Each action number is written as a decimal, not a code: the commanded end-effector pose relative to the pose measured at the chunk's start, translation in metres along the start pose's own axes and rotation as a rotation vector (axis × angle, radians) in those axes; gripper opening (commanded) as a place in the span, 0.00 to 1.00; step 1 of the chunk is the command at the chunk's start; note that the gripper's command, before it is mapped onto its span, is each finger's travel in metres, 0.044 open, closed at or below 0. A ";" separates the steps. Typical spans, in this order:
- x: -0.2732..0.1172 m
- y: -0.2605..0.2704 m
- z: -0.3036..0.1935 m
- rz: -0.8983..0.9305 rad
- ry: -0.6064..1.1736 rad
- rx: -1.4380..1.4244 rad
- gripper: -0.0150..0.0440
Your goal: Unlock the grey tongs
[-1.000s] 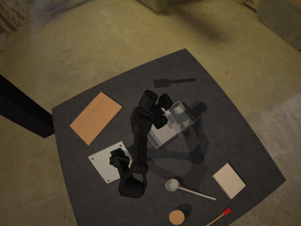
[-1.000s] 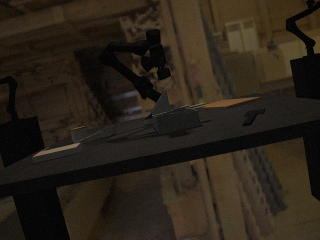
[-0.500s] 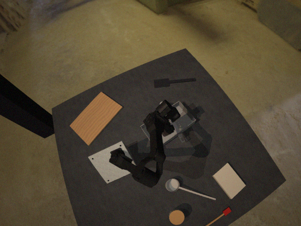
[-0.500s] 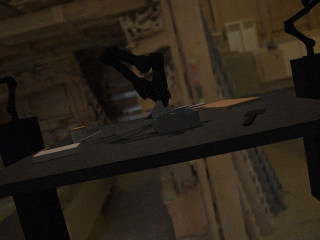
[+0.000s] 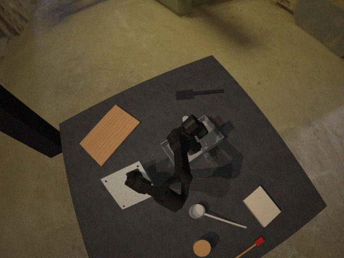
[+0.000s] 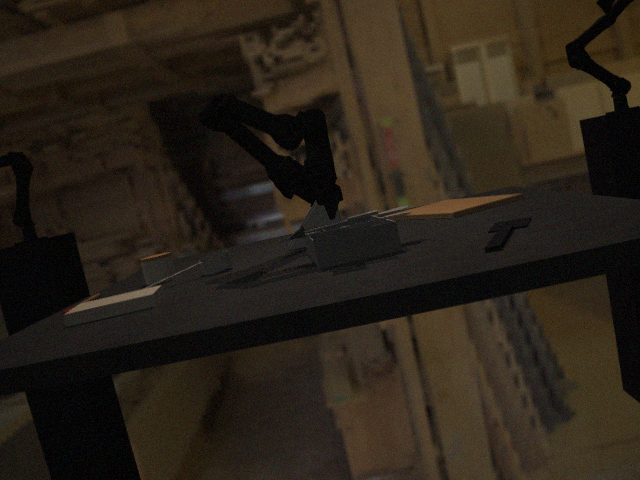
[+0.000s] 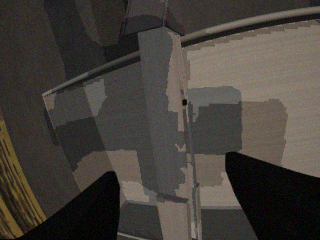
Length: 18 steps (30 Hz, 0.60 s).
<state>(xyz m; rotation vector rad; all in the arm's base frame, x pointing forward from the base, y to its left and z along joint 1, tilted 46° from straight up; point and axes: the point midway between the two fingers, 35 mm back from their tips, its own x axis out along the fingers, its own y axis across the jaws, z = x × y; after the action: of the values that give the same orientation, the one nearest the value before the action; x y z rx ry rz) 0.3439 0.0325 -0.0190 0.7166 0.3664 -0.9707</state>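
Note:
The grey tongs (image 7: 161,120) lie across the roasting tin (image 5: 215,135) (image 6: 356,246) (image 7: 250,23). Their pale rounded end (image 5: 185,118) sticks out past the tin's far side in the top view. A small dark dot shows on their edge in the wrist view. My gripper (image 5: 199,139) (image 6: 332,215) (image 7: 172,171) is open, low over the tin, with the fingers apart on either side of the tongs in the wrist view and no contact visible. The arm hides much of the tongs in the top view. The wooden board (image 5: 109,136) (image 6: 465,205) lies flat, bearing nothing.
A dark spatula (image 5: 184,94) (image 6: 500,237) lies beyond the tin. A pale plate (image 5: 119,191) is under the arm's base. A long-handled cup (image 5: 197,211), a cream block (image 5: 261,206) (image 6: 113,305), an orange-topped cylinder (image 5: 201,248) (image 6: 156,267) and a red-headed tool (image 5: 259,241) stand or lie elsewhere.

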 end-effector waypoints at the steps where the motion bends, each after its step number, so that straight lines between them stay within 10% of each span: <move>1: 0.008 -0.001 -0.001 -0.005 0.006 -0.003 0.69; 18: 0.036 0.000 -0.002 -0.006 0.006 -0.003 0.69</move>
<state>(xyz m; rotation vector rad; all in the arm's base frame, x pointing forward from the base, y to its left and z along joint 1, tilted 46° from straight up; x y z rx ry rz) 0.3602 0.0153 -0.0363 0.7176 0.3680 -0.9728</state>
